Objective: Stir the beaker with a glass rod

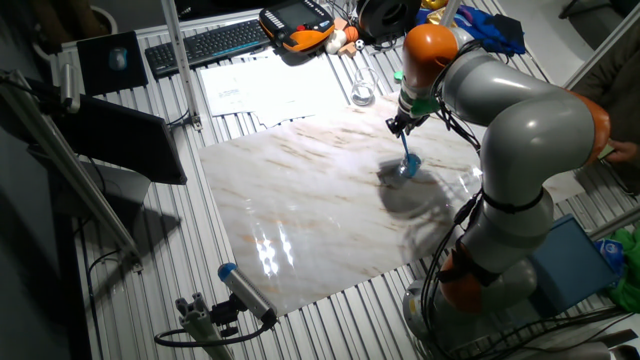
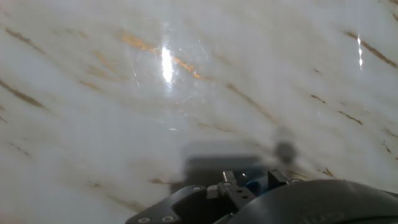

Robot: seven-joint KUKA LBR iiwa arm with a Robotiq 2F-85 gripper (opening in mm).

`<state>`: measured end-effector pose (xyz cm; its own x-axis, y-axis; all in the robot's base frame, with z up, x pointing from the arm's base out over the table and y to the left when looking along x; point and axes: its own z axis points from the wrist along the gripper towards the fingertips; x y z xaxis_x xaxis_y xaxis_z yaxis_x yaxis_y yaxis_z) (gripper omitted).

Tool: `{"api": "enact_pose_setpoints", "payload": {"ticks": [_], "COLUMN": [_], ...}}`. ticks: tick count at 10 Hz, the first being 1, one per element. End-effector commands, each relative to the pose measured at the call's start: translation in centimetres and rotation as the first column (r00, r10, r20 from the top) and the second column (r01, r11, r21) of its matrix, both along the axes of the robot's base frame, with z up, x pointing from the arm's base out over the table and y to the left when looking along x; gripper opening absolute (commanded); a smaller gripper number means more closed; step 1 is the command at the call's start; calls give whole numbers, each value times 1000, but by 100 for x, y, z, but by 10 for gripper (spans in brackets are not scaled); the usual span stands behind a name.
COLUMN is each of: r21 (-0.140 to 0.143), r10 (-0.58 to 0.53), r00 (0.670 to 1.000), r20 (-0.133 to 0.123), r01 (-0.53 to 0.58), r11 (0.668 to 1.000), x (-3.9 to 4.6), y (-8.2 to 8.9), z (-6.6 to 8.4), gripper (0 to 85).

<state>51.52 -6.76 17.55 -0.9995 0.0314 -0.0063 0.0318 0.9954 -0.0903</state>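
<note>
Marble board (image 1: 300,200): white slab with brown veins, in the middle of the fixed view, lying on a ribbed metal table (image 1: 140,290); it also fills the hand view.
Arm (image 1: 520,130): grey with orange joints, at the right of the frame; it rises from the lower right, bends over at the upper right and points the wrist down toward the board.
Keyboard (image 1: 210,42): black, at the upper left of the frame, beyond some papers (image 1: 265,85).
Flask (image 1: 361,92): clear, round-bottomed, at the upper middle, well apart from the beaker.
Grey cylinder (image 1: 245,290): blue cap, at the lower left, held by a bracket just off the board's edge.
Gripper (image 1: 403,124): dark fingers pointing down, part open around the top of the glass rod.
Beaker (image 1: 406,168): very small, blue inside, standing on the board right of centre, below the gripper.
Glass rod (image 1: 408,148): thin light-blue stick, nearly upright, lower end in the beaker.
</note>
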Motion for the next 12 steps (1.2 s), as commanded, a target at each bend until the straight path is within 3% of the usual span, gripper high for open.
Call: {"api": "enact_pose_setpoints", "payload": {"ticks": [1,5,6,12], "r21": [0,8,8,9], "r10": [3,8,8,26], "r00": [1000,1000,1000,1000], "r20": [0,1,3,1], "r01": [-3,-8,-8,-26], "r11": [1000,1000,1000,1000], "x": [-3,-24,-24,-30], "y": [-7,-39,-39,-41], "z": [2,18,18,45], "gripper": [340,340,170,170]}}
